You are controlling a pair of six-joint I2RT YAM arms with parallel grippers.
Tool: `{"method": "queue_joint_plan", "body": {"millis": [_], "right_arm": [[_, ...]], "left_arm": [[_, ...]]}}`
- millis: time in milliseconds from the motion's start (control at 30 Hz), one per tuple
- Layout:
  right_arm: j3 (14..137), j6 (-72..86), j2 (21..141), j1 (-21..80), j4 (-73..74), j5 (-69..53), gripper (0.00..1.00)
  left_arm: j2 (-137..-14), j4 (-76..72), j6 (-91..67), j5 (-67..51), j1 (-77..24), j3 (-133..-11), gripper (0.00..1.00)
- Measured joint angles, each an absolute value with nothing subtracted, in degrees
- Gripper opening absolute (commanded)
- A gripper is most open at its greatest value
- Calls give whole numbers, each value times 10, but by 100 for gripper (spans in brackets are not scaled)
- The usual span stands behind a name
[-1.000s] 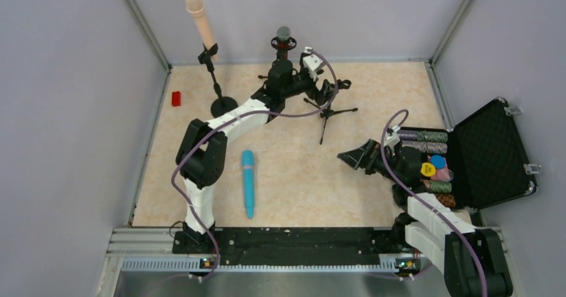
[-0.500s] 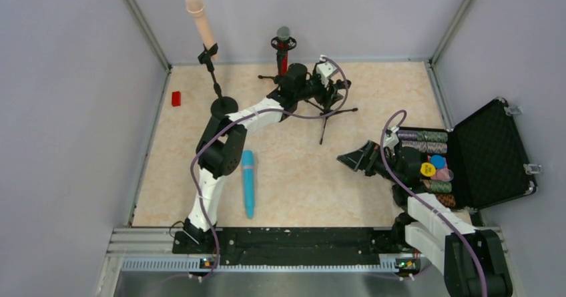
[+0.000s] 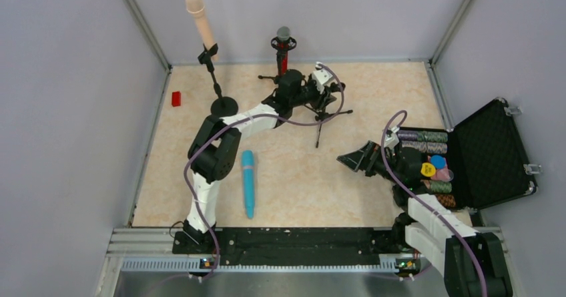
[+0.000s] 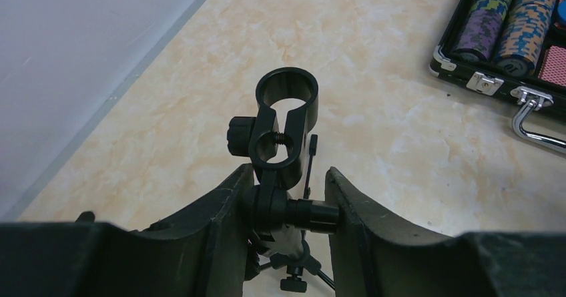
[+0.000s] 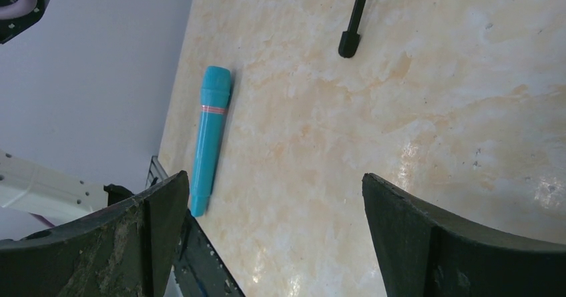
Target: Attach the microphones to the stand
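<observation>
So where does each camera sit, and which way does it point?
Top external: fixed above and behind the bases, looking down on the table; both arms show, left gripper and right gripper.
Left wrist: on the left arm, facing the empty clip of the tripod stand; its own fingers flank the joint.
Right wrist: on the right arm, looking down at the blue microphone; its open fingers frame the view.
Shared: top and right wrist both show the blue microphone; top and left wrist, the tripod stand.
</observation>
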State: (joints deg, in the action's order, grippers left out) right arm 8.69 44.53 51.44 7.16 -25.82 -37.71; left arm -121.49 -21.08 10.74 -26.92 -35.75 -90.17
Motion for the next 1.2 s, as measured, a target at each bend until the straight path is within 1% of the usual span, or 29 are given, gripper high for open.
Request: {"method": "queue_joint_plan", "body": {"millis": [600,900,1200], "right_arm": [[88,440,513,69,-257,-386,98],[88,439,511,69,-257,-387,98],[88,437,511,69,-257,-387,98]], "left_arm": [[-988,-218,135,-227,-376,-627,0],[-942,-216,163,-218,-364,-578,0],[-931,-214,156,-309,-298,-564,0]]}}
